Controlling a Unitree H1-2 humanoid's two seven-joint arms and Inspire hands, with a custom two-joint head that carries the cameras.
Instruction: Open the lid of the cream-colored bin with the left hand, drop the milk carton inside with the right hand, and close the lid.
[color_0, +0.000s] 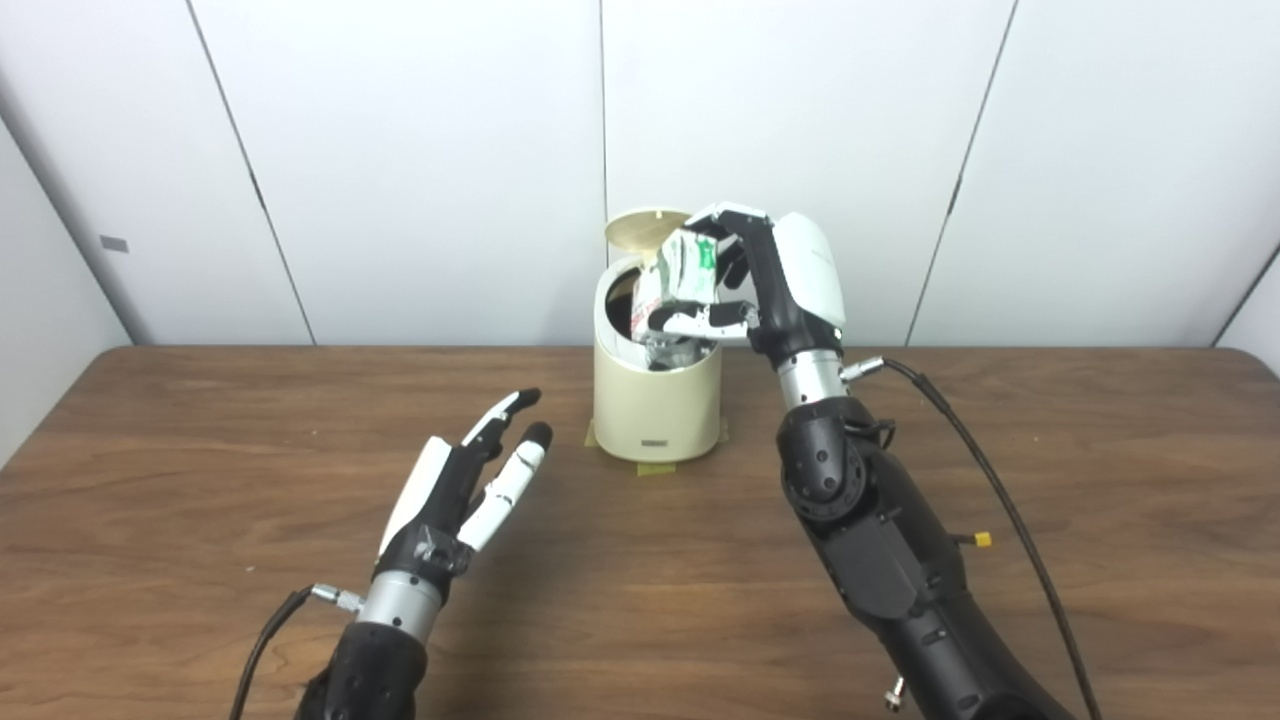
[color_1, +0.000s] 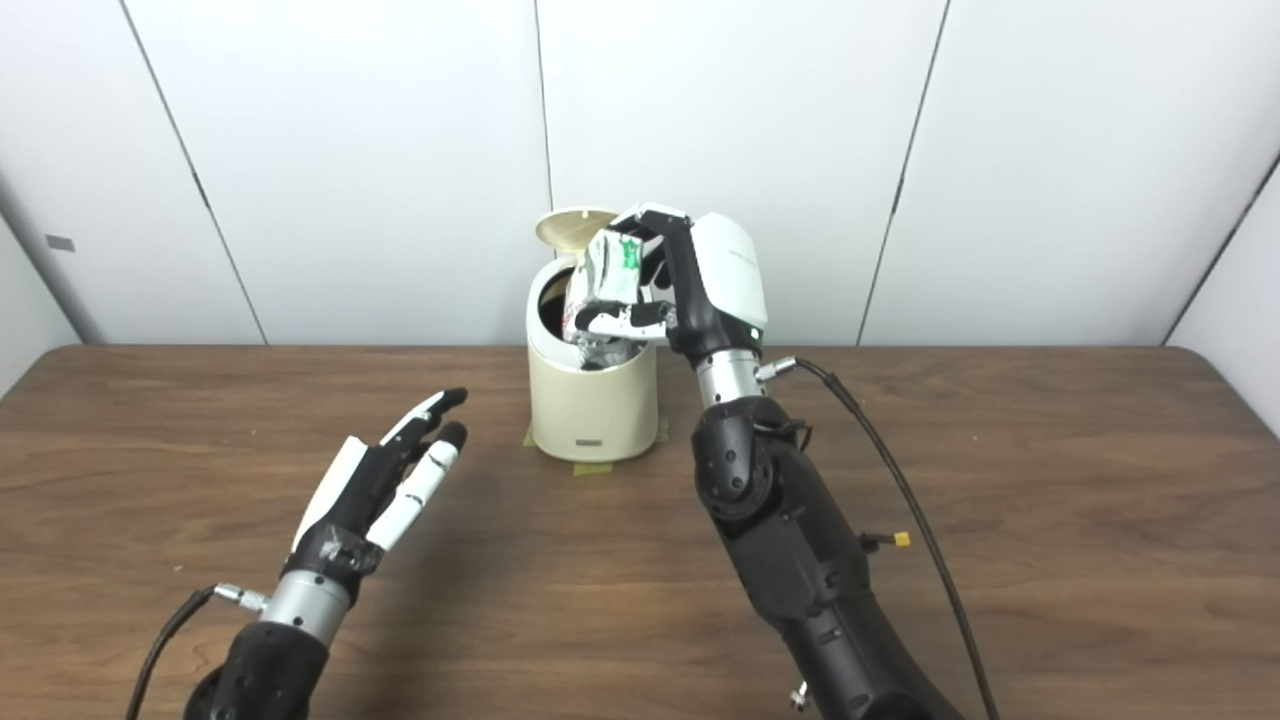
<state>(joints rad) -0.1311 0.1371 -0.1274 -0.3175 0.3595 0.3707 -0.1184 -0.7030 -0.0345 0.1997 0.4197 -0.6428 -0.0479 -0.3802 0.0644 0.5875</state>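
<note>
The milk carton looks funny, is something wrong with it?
The milk carton in the right hand looks crumpled, held tilted over the open cream-colored bin. The carton's lower end seems to sit inside. Nothing is spilled.

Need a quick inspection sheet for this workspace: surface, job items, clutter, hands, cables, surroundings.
Surface: wooden table, tape patches under the bin.
Job's things: cream-colored bin, lid standing open; milk carton crumpled, held over the opening.
Clutter: nothing seen.
Hands: left hand open, apart from the bin; right hand shut on the carton.
Cables: black cable along the right arm; another at the left wrist.
Surroundings: white wall panels.
</note>
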